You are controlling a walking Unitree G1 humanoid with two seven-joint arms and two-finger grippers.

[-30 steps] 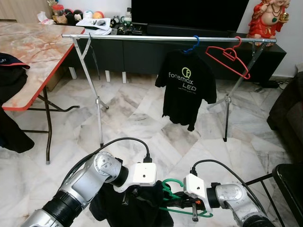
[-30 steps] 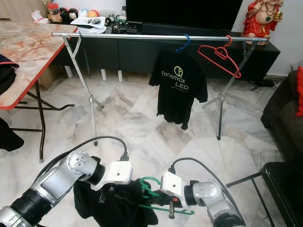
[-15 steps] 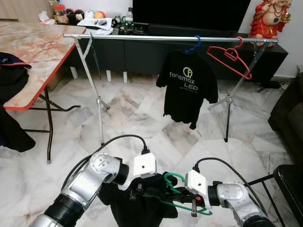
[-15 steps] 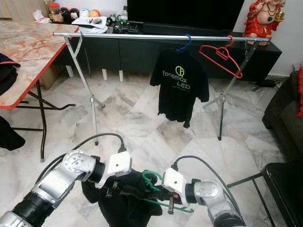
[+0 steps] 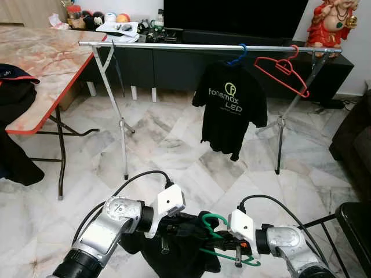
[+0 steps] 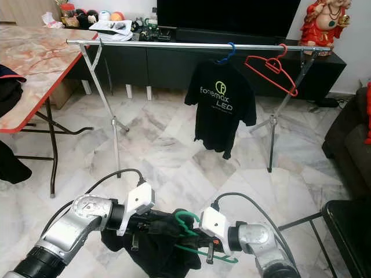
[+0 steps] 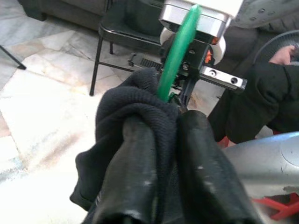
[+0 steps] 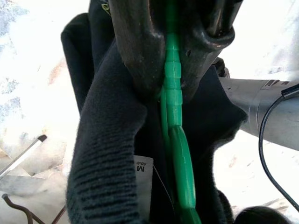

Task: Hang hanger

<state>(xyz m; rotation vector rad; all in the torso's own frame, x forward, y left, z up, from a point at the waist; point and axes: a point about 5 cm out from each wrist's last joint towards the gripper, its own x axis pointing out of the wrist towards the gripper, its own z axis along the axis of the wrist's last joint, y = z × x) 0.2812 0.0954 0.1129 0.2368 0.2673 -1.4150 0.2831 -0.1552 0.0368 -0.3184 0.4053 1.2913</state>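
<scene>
A green hanger [image 5: 215, 237] sits low in front of me, half inside a black garment [image 5: 174, 249]. My right gripper [image 5: 223, 244] is shut on the green hanger [image 8: 174, 107] near its neck. My left gripper [image 5: 188, 227] is shut on the black garment [image 7: 140, 116], a fold of cloth pinched between its fingers [image 7: 135, 177] right beside the hanger [image 7: 180, 42]. Further ahead stands a silver clothes rail [image 5: 174, 45] carrying a black printed T-shirt [image 5: 229, 113] on a blue hanger [image 5: 236, 55] and an empty red hanger [image 5: 281, 68].
A marble-topped folding table [image 5: 35, 63] with dark clothes on it stands at the left. A black chair [image 5: 353, 226] is at the lower right. A dark TV cabinet [image 5: 174, 63] runs behind the rail. Marble floor lies open between me and the rail.
My left gripper has shifted right, bringing the black garment closer onto the green hanger. The right gripper holds about where it was. The camera has moved slightly.
</scene>
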